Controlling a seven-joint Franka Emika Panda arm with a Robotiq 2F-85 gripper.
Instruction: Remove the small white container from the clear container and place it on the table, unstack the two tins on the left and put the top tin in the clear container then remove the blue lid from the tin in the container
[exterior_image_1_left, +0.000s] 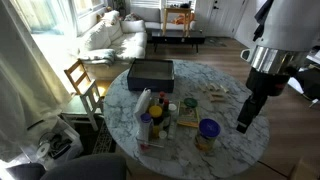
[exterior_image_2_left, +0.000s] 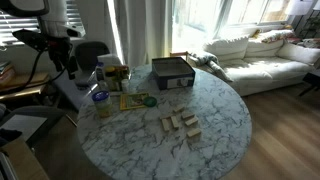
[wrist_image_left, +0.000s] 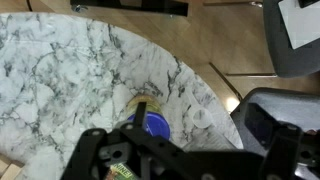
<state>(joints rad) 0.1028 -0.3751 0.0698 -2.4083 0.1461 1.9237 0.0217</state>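
The two gold tins stand stacked near the table's edge. The top tin bears the dark blue lid (exterior_image_1_left: 208, 127) (exterior_image_2_left: 100, 97) (wrist_image_left: 153, 124). The lower tin (exterior_image_1_left: 205, 144) shows below it. A small white container (wrist_image_left: 200, 117) stands on the marbled table (exterior_image_1_left: 225, 110) (wrist_image_left: 70, 70) just beside the tins. A small pale round tub (exterior_image_1_left: 188, 104), seemingly the clear container, sits among the clutter behind the tins. My gripper (exterior_image_1_left: 246, 120) (wrist_image_left: 185, 160) hovers above the table beside the tins. It is open and holds nothing.
A dark rectangular box (exterior_image_1_left: 150, 72) (exterior_image_2_left: 172, 72) sits at the far side of the table. Bottles and packets (exterior_image_1_left: 148, 112) crowd next to the tins. Wooden blocks (exterior_image_1_left: 215, 93) (exterior_image_2_left: 180, 125) lie on the table. A chair (exterior_image_1_left: 82, 82) stands close by.
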